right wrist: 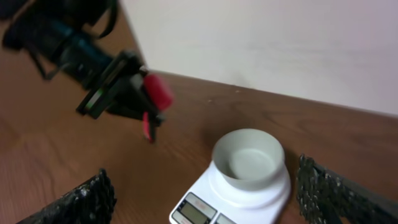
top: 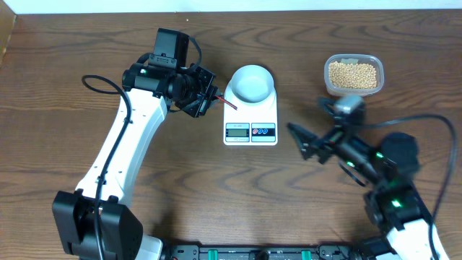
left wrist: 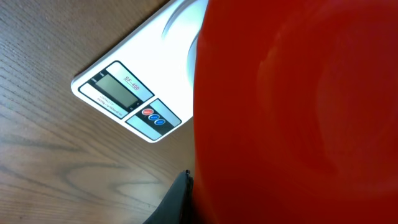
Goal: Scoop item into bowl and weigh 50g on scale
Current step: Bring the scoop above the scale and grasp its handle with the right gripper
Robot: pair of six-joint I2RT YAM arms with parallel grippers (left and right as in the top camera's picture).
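Observation:
The pale blue-white bowl (top: 251, 81) stands empty on the white scale (top: 250, 132), whose display faces the table's front edge. The tan beans (top: 352, 74) lie in a clear tub at the back right. My left gripper (top: 208, 100) hovers just left of the scale, shut on a red scoop (right wrist: 155, 92). In the left wrist view the scoop (left wrist: 292, 112) fills the right side, one dark finger (left wrist: 179, 202) shows beside it, and the scale (left wrist: 124, 87) lies beyond. My right gripper (top: 297, 141) is open and empty right of the scale; from its wrist the bowl (right wrist: 249, 158) shows between its fingers (right wrist: 84, 199).
The clear plastic tub (top: 328, 85) sits about a hand's width right of the bowl. A black cable (top: 411, 119) loops above the table from the right arm. A pale wall (right wrist: 280, 43) borders the table's far edge.

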